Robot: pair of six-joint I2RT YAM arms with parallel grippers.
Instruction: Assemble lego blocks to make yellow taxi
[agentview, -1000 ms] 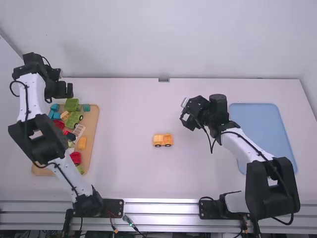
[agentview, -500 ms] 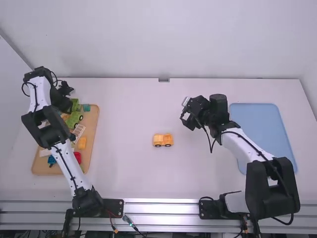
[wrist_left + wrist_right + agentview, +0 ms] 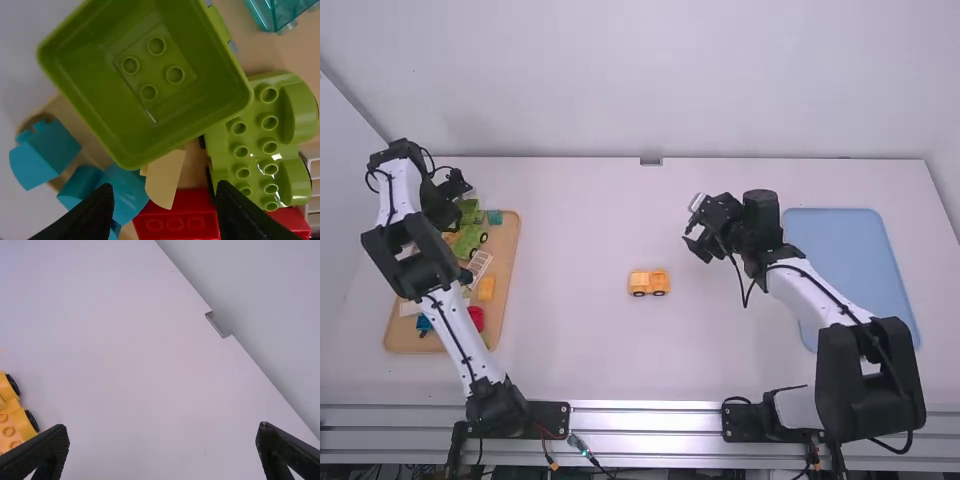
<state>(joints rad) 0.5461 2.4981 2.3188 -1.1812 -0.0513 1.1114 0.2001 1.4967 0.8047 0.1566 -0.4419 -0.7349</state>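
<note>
Over the far part of the wooden tray point(image 3: 510, 290), my left gripper point(image 3: 458, 205) points down at the blocks. In the left wrist view the left gripper point(image 3: 167, 212) is open above a pale yellow block point(image 3: 164, 182), which lies among teal pieces and a red brick point(image 3: 175, 222). A yellow brick point(image 3: 486, 288) sits nearer on the tray. The yellow vehicle with black wheels point(image 3: 649, 283) stands alone mid-table; part of this vehicle point(image 3: 14, 426) appears in the right wrist view. My right gripper point(image 3: 696, 232) hangs to its right; the right gripper point(image 3: 162, 452) is open, holding nothing.
A large green bin piece point(image 3: 160, 75) and a green studded piece point(image 3: 255, 145) lie beside the pale yellow block. A white lattice piece point(image 3: 480, 264) and a teal block point(image 3: 495, 217) are on the tray. A blue tray point(image 3: 880, 270) lies behind the right arm.
The left arm has drawn back toward the camera from beyond the tray's far end, its gripper now over the blocks. The right arm and the vehicle have stayed in place.
</note>
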